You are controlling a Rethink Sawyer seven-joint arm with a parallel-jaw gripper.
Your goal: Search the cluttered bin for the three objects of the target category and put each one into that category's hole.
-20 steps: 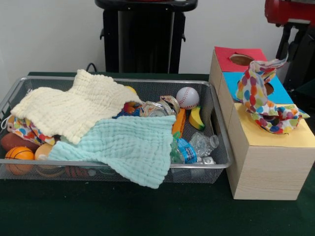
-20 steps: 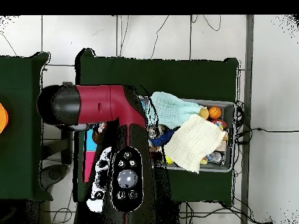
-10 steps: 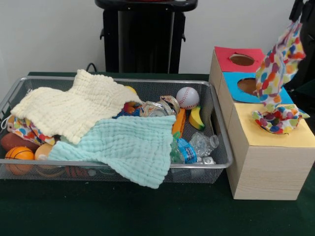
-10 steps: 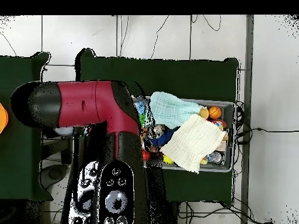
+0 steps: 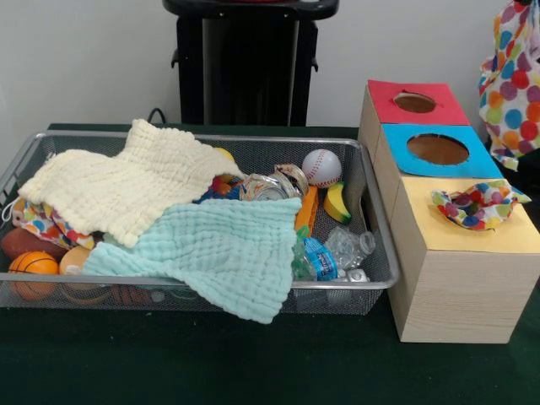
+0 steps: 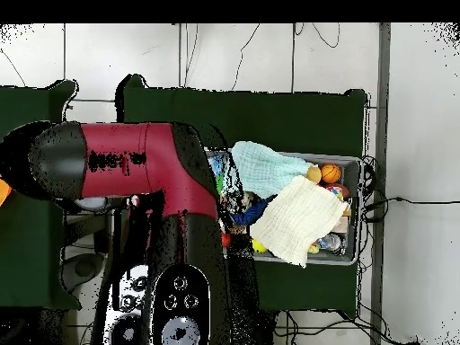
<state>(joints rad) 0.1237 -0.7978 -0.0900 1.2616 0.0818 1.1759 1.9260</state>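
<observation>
Gripper's closed. Arm point(image 6: 171, 225) covers the box side in overhead. Dotted cloth point(image 5: 513, 84) hangs at front view's right edge, off the box point(image 5: 456, 278), beside blue hole point(image 5: 437, 148). Second dotted cloth point(image 5: 477, 206) bunched in yellow hole. Bin point(image 5: 371, 253) well left w/ yellow towel point(image 5: 126, 186), mint towel point(image 5: 219, 249), baseball point(image 5: 321, 166).
</observation>
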